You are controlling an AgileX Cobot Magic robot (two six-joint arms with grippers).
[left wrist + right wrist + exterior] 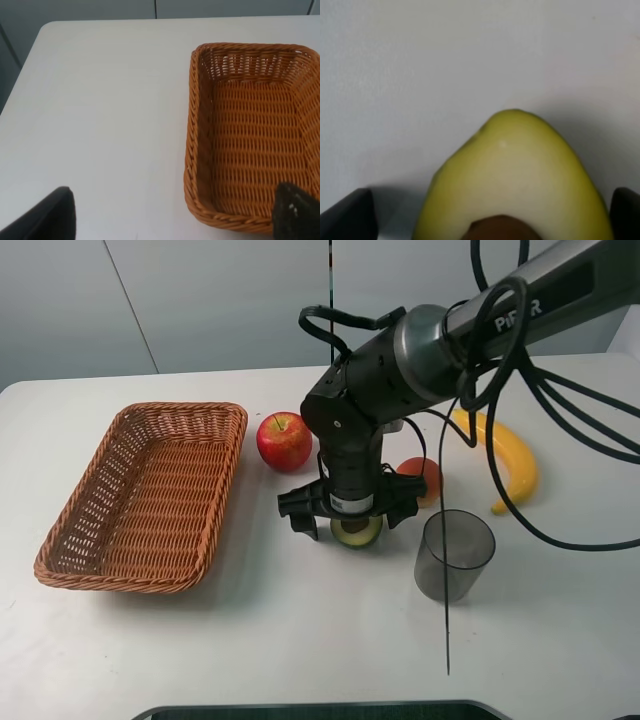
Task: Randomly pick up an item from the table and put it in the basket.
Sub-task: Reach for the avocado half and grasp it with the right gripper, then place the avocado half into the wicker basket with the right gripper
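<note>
right wrist view: right claw (485, 214) gapes wide astride the avocado (520, 165), gripping nothing; an off-centre squeeze could squirt it across the worktop (420, 60).

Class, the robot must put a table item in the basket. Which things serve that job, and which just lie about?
In the job: halved avocado, basket, right gripper, table.
Lying about: red apple, peach, banana, grey cup.
</note>
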